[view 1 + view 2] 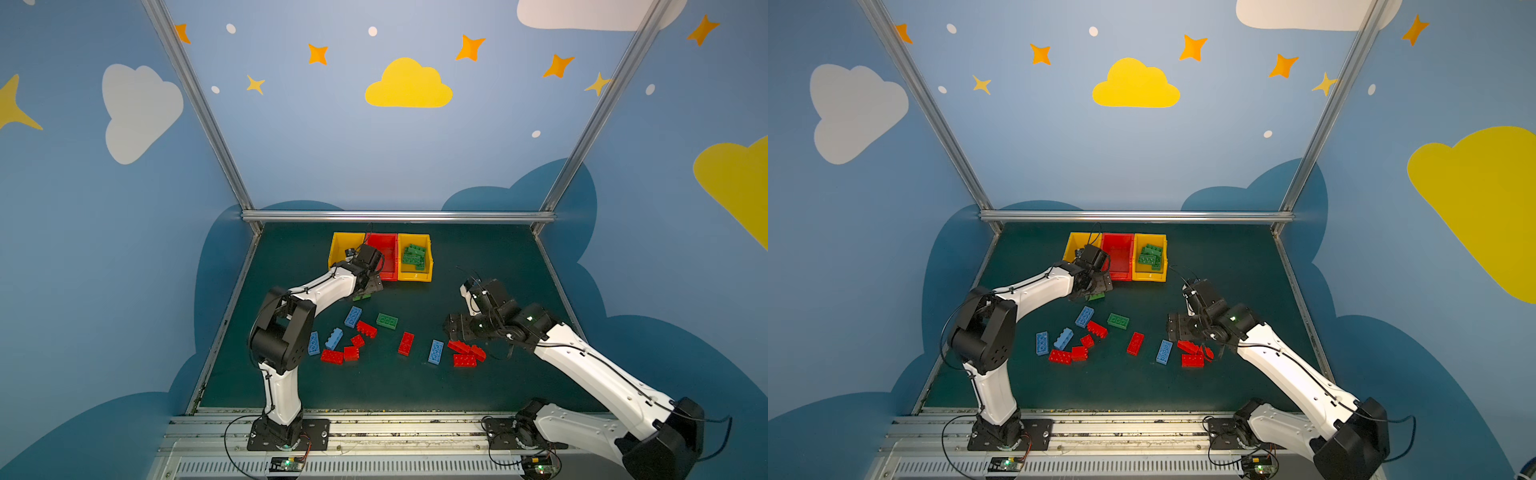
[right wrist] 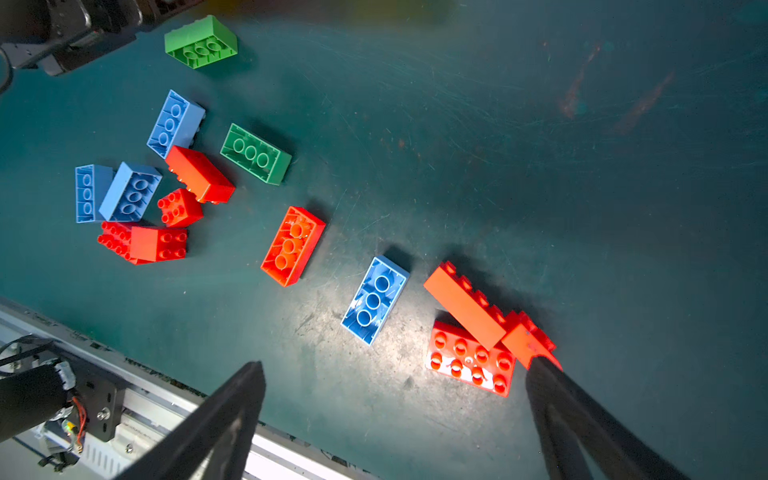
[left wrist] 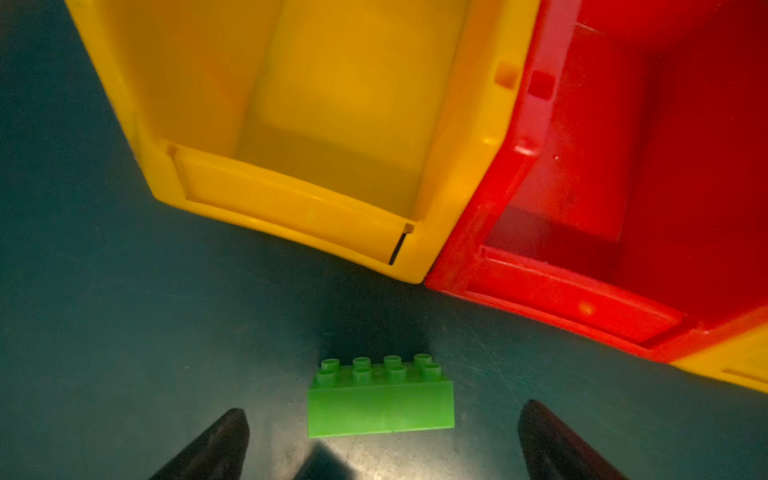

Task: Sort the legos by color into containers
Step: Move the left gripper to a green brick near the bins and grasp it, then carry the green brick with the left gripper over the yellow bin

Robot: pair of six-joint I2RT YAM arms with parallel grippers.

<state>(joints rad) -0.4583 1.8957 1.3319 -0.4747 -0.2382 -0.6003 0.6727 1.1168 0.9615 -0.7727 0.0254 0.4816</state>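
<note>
Closing on the green brick (image 3: 380,405) looks the likely next move, and trouble could start there: the left gripper (image 3: 384,413) hangs over it empty, fingers (image 3: 224,440) spread wide, one past each short end, and the brick lies on the mat (image 3: 124,332) just near of the seam between the left yellow bin (image 3: 291,199) and the red bin (image 3: 561,291). Other green bricks (image 1: 414,254) sit in the right yellow bin (image 1: 415,276), so I judge the carry must cross the red bin; a loose end-to-end pinch could drop the brick into the wrong bin, and a low lift could catch a rim and shove the joined row. The right gripper (image 2: 395,365), spread and empty too, hovers by a red pile (image 2: 469,361) where one brick leans on another and a third sits at a fingertip (image 2: 552,395), touching or not I cannot tell; closing there could topple the pile or grab two. More legos (image 1: 406,343), red, blue and green, lie loose on the mat near of the bins. No brand, label or writing is readable on bricks, bins or walls (image 1: 374,166)
</note>
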